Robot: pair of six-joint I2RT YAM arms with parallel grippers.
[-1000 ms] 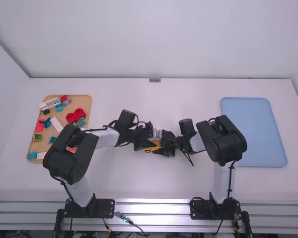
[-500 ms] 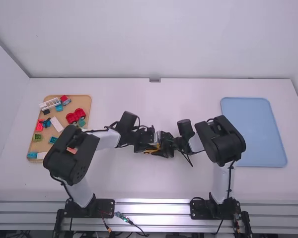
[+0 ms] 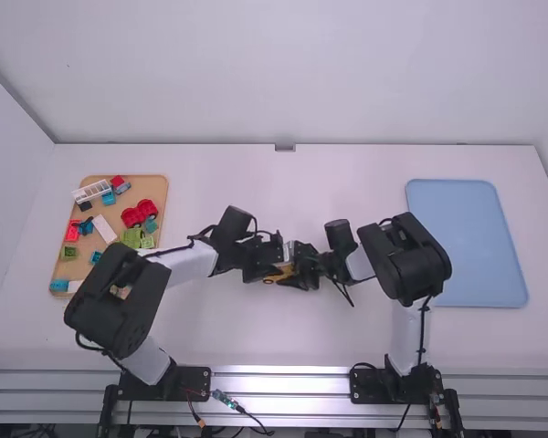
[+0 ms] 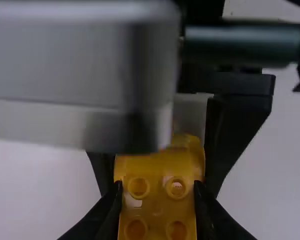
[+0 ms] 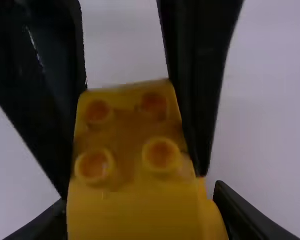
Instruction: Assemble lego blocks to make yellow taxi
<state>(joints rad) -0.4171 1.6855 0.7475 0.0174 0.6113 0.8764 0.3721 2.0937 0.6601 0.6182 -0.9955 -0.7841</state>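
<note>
- Yellow studded brick piece (image 4: 157, 210): situated between the two arms, near the middle of the white table (image 3: 347, 338); both grippers meet at it.
- Left gripper (image 3: 274, 272): pinching the yellow piece. In its own wrist view the left gripper (image 4: 157, 190) has one black finger against each side, and four round studs show between them in two rows.
- Right gripper (image 3: 295, 273): likewise pinching the piece, from the opposite end. In its own wrist view the right gripper (image 5: 140, 202) has its fingers at either side of a studded yellow portion; four round studs show between them in two rows.
- Arms: the left arm (image 3: 187, 260) reaches inward from its base and passes over the near right part of the wooden tray; the right arm (image 3: 406, 260) is bent inward, its dark elbow overlapping the near left part of the blue tray (image 3: 466, 242).
- Wooden tray (image 3: 149, 182), left side of the table: holds loose pieces — a white slatted piece (image 3: 92, 191) at the far left corner, a red block (image 3: 118, 181) beside it, a red rounded piece (image 3: 140, 213) near the right rim, a white block (image 3: 104, 229) near the middle, a green block (image 3: 69, 252) near the left rim and a blue block (image 3: 59, 285) at the near left corner.
</note>
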